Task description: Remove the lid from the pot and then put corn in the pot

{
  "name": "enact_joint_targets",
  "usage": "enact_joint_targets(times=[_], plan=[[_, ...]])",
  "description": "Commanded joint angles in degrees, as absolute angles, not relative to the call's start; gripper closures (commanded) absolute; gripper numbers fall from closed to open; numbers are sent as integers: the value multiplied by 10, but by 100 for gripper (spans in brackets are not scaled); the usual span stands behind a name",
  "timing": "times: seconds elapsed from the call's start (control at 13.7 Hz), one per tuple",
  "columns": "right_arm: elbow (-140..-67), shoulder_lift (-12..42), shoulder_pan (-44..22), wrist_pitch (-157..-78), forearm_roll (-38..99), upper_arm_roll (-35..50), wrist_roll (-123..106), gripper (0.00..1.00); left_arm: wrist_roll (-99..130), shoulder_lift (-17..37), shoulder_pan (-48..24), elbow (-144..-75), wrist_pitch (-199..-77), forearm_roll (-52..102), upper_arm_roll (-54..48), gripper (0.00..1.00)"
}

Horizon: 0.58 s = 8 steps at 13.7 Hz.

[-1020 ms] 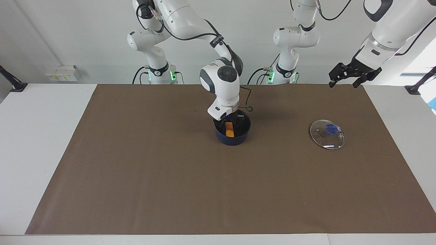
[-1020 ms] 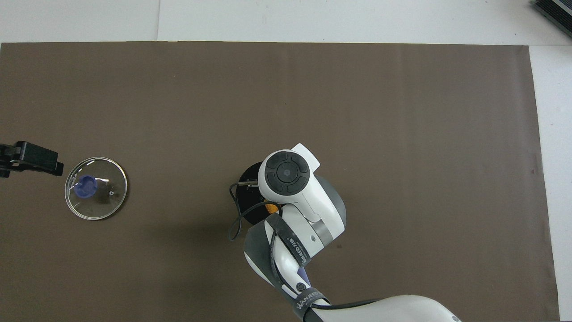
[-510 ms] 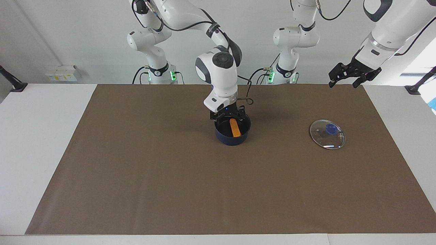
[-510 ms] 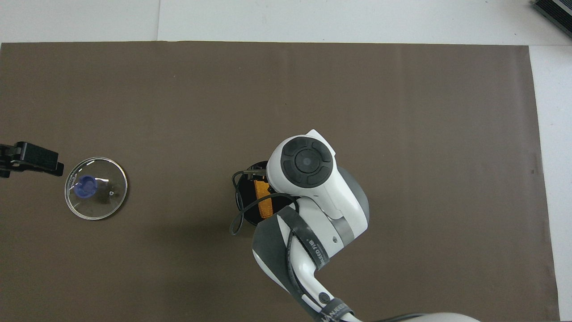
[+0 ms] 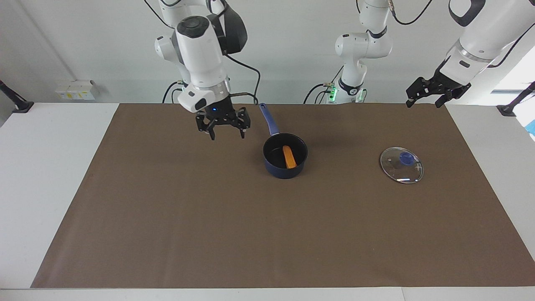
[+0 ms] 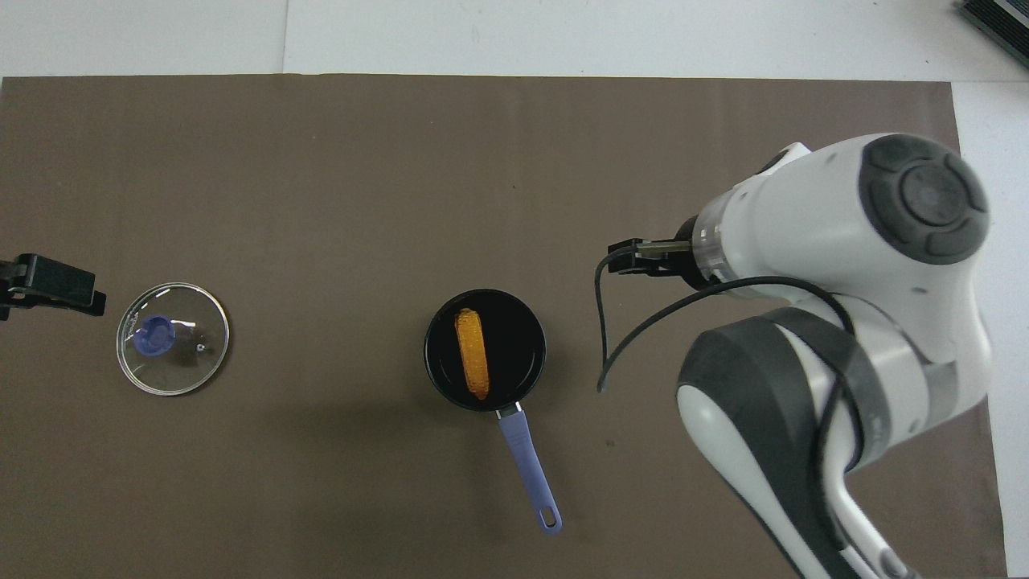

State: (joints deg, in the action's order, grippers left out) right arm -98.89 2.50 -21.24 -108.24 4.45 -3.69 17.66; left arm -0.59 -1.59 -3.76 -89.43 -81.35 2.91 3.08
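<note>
The dark blue pot [image 5: 284, 170] stands on the middle of the brown mat, its long handle [image 5: 269, 120] pointing toward the robots. The orange corn [image 5: 289, 156] lies inside it, also in the overhead view [image 6: 473, 355] within the pot [image 6: 521, 347]. The glass lid [image 5: 401, 165] with its blue knob lies flat toward the left arm's end [image 6: 173, 338]. My right gripper [image 5: 227, 133] is open and empty, raised over the mat beside the pot, toward the right arm's end. My left gripper [image 5: 423, 101] is open and empty, held high near the lid's end of the table.
The brown mat [image 5: 167, 230] covers most of the white table. A loose black cable [image 6: 601, 338] hangs from the right wrist. In the overhead view the right arm [image 6: 844, 322] covers much of the mat at its own end.
My right gripper has let go of the corn, risen out of the pot and swung toward the right arm's end. The corn now lies in the pot. The left arm has hardly moved.
</note>
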Motion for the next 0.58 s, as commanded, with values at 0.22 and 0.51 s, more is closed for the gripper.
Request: enact_joint_targets(times=[0.22,0.51], plan=[[-998,-50,-103,-972,40,-30,60,0,-9,-30,-37,-909,-824,20,31,0],[-996,-66,-34,-916,40,-30,16,0,-9,-30,-37,-909,-824,20,31,0]])
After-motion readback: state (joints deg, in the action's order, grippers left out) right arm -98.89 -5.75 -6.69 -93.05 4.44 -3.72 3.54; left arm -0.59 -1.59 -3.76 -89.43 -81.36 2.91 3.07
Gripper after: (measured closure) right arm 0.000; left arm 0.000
